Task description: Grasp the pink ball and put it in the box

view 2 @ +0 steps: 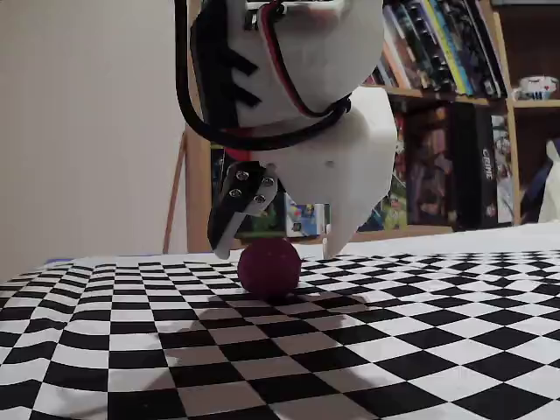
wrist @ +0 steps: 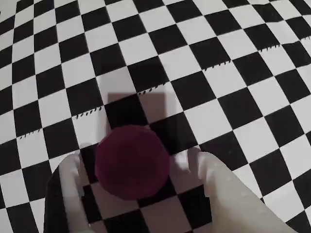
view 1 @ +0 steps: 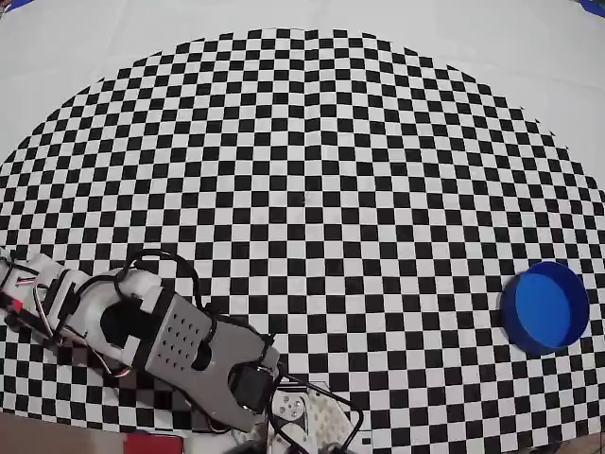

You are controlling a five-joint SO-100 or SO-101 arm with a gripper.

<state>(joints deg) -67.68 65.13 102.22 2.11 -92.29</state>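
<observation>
On the checkered mat [view 1: 312, 180] the box [view 1: 545, 306] sits at four o'clock in the overhead view, well apart from the gripper [view 2: 273, 248], whose jaws stand apart, straddling the pink ball [view 2: 269, 267] resting on the mat.

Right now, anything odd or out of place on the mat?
Nothing stands out. The ball sits on the mat under the open gripper; the box stands upright and empty at the overhead view's right edge.

A checkered mat [view 2: 367, 332] lies before a plain pale wall [view 2: 87, 131] and a wooden bookshelf [view 2: 455, 114].
</observation>
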